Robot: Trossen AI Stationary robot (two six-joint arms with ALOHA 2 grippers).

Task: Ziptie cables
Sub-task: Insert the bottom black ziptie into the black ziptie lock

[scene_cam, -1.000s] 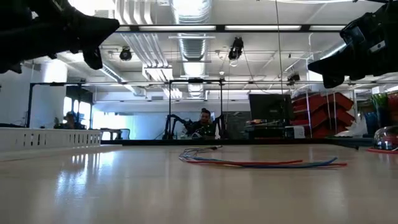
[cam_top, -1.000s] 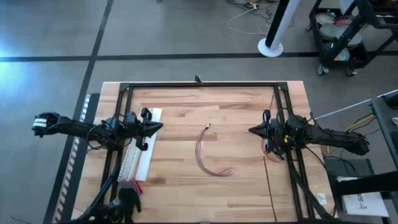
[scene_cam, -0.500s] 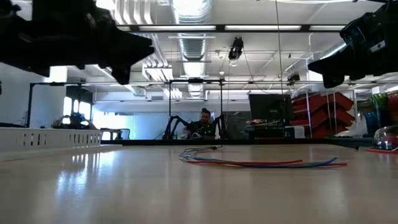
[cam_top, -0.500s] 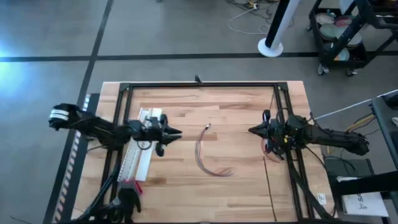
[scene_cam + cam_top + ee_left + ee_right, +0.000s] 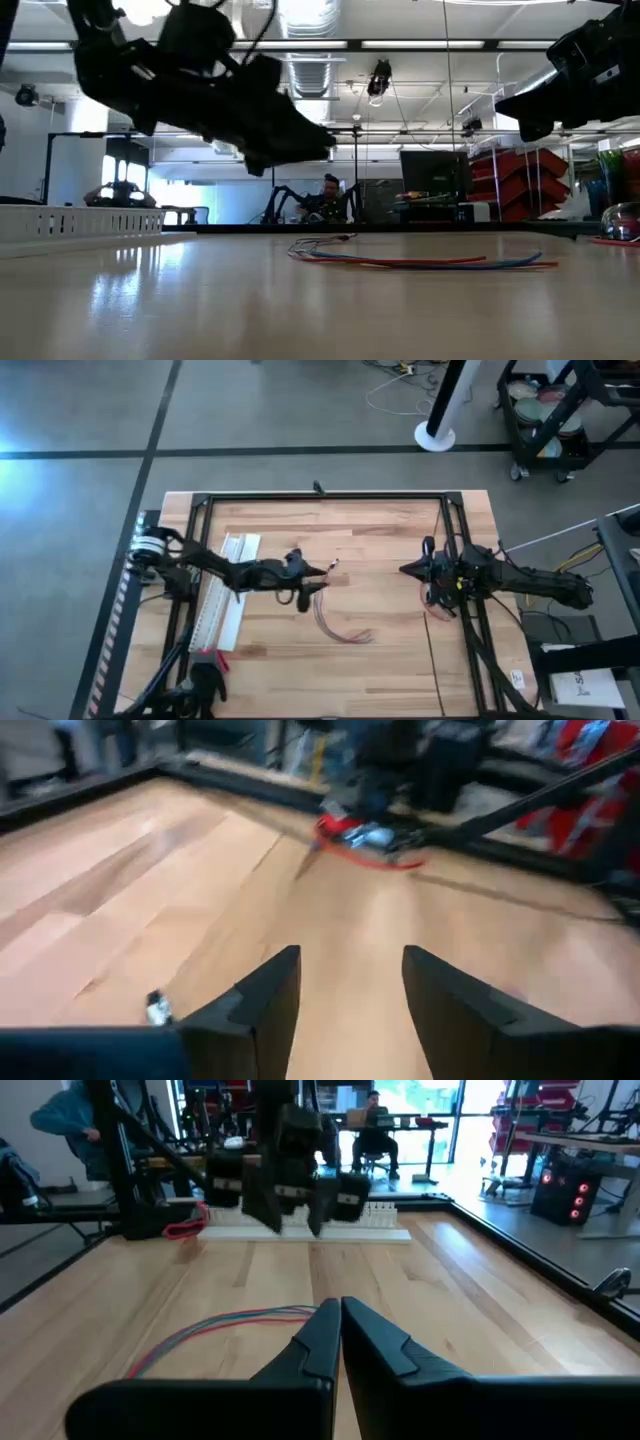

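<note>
Wooden counter (image 5: 380, 660) carrying the cables (image 5: 327, 610): left hand (image 5: 318, 582), fingers parted and empty, hovers just beside their pale end; right hand (image 5: 405, 569), fingers closed together, waits well apart.

The left arm reaches from the table's left edge toward the middle, raised high and sloping down to the gripper, its elbow sharply bent. The left gripper (image 5: 318, 573) points toward the table's centre, raised off the surface, and its two dark fingers (image 5: 262, 1000) stand apart with a clear gap between them. The right arm lies along the right side of the table, pointing inward. The right gripper (image 5: 404, 569) hangs above the surface near the right frame rail, with its fingers (image 5: 318, 1342) pressed together, tips touching.
</note>
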